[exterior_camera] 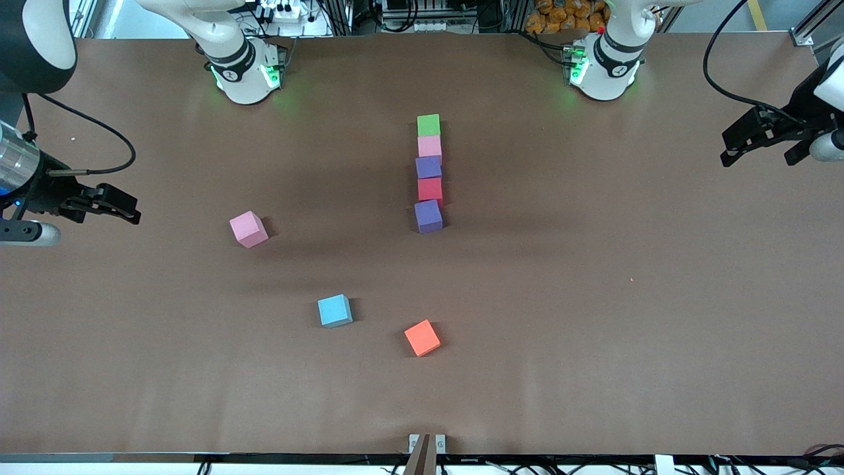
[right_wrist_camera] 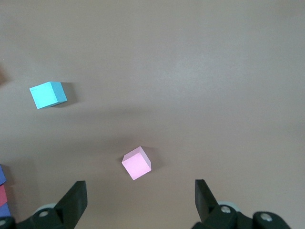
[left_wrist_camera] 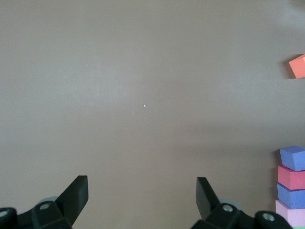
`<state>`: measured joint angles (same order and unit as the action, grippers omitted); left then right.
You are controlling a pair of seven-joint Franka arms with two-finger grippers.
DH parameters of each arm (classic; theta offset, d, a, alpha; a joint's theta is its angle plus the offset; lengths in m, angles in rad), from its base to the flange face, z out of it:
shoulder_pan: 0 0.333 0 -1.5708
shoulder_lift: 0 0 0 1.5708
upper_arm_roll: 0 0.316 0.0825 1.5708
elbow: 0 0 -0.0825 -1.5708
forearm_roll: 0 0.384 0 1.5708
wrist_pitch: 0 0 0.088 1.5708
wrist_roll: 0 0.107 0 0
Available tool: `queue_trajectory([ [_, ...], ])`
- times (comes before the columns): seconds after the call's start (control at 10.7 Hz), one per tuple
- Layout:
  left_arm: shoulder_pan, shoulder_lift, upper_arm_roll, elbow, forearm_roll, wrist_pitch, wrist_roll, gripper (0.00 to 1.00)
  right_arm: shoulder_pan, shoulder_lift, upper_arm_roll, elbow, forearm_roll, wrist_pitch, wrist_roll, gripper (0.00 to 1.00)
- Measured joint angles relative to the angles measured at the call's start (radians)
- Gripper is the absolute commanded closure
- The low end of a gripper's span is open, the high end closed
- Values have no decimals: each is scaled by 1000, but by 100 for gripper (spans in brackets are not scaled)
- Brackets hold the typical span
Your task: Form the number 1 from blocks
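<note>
Five blocks form a straight touching column mid-table: green (exterior_camera: 428,124), pink (exterior_camera: 429,146), purple (exterior_camera: 428,167), red (exterior_camera: 430,189), purple (exterior_camera: 428,216). Three blocks lie loose nearer the front camera: a pink one (exterior_camera: 248,229) toward the right arm's end, a light blue one (exterior_camera: 335,311) and an orange one (exterior_camera: 422,337). My right gripper (exterior_camera: 128,210) hangs open over the right arm's end of the table; its wrist view shows the loose pink block (right_wrist_camera: 137,163) just ahead of the open gripper (right_wrist_camera: 139,191). My left gripper (exterior_camera: 758,158) hangs open and empty (left_wrist_camera: 140,188) over the left arm's end.
The brown table (exterior_camera: 593,297) carries only the blocks. The two arm bases (exterior_camera: 244,72) (exterior_camera: 603,66) stand along its edge farthest from the front camera. A small bracket (exterior_camera: 426,443) sits at the nearest edge. The left wrist view catches the column's purple end block (left_wrist_camera: 293,157) and the orange block (left_wrist_camera: 298,66).
</note>
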<state>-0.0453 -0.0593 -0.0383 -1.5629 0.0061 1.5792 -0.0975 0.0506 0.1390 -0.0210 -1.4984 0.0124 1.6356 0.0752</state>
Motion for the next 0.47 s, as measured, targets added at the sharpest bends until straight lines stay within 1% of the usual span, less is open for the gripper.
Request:
queue_trajectory([
  [0.28,-31,2,27,0,0,-10,0,0,0,0,0,0,0,0,0,0],
  [0.47,-37,12,31,0,0,-11,0,0,0,0,0,0,0,0,0,0],
])
